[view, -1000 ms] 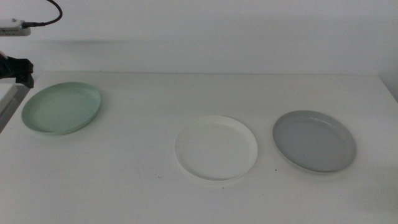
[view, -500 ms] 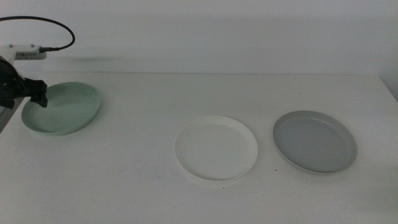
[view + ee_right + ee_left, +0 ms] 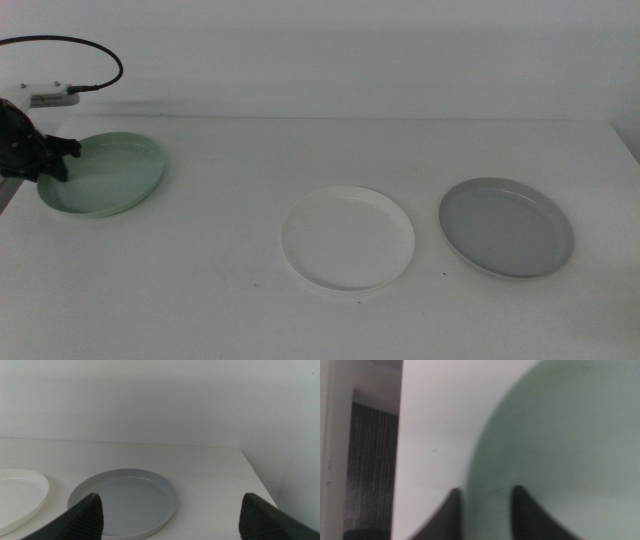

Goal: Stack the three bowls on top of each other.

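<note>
Bowls, three of them, lie apart on the white bench (image 3: pixel 220 280) in the middle view: the mint green bowl (image 3: pixel 105 175) at the left of the frame, the white bowl (image 3: pixel 348 238) near the centre, and the grey bowl (image 3: pixel 506 227) to its right, with nothing stacked yet. The left gripper (image 3: pixel 52 160) sits at the far left edge of that view, right at the green bowl's left rim. In the left wrist view its jaws are apart and straddle the rim, one outside over the bench and one over the bowl's inside; whether either one touches the rim cannot be told from the blur. The right gripper (image 3: pixel 172 510) is out of the middle view; its wrist view shows its jaws spread wide, above and short of the grey bowl (image 3: pixel 122 502).

The step in hand looks like pinching the green bowl's rim. To do it well, the jaws should sit low enough that the thin rim is fully between them before they close, since a shallow bite could let the bowl tip or slip on lifting. A level carry would then help it land flat on another bowl
</note>
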You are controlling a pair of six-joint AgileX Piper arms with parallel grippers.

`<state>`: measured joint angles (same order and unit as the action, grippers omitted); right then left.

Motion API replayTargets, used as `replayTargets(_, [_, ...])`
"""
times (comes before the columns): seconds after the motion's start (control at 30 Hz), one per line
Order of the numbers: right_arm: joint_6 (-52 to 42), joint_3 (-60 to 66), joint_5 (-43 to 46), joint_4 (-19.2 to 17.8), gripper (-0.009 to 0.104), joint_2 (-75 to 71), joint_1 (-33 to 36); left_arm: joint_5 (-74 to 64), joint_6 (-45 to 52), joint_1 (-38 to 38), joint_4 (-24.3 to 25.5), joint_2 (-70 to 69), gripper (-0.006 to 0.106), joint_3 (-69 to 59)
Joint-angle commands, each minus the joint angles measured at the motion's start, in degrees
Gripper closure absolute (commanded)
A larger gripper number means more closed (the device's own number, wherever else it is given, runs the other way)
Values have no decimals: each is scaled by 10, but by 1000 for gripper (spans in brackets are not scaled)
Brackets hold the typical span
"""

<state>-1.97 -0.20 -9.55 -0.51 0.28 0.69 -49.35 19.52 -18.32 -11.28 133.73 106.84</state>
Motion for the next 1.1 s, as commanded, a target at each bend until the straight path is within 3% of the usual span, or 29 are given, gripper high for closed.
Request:
replayTargets(0.0, [-2, 2, 5, -6, 7, -3, -2, -17, -6, -3, -8, 2, 77, 2])
replayTargets(0.1, [-2, 2, 5, -6, 7, -3, -2, -45, -13, -4, -12, -15, 102, 2])
replayTargets(0.4, [-2, 2, 5, -6, 7, -3, -2, -72, -59, 26, -19, -161, 102, -80])
replayTargets(0.6, [-2, 2, 5, -6, 7, -3, -2, -68, -107, 130, -38, -254, 102, -149])
replayTargets(0.87, [-2, 2, 5, -6, 7, -3, -2, -102, -177, 303, -34, -260, 102, -148])
replayTargets(1.07, [-2, 2, 5, -6, 7, -3, -2, -100, -213, 385, -20, -255, 102, -148])
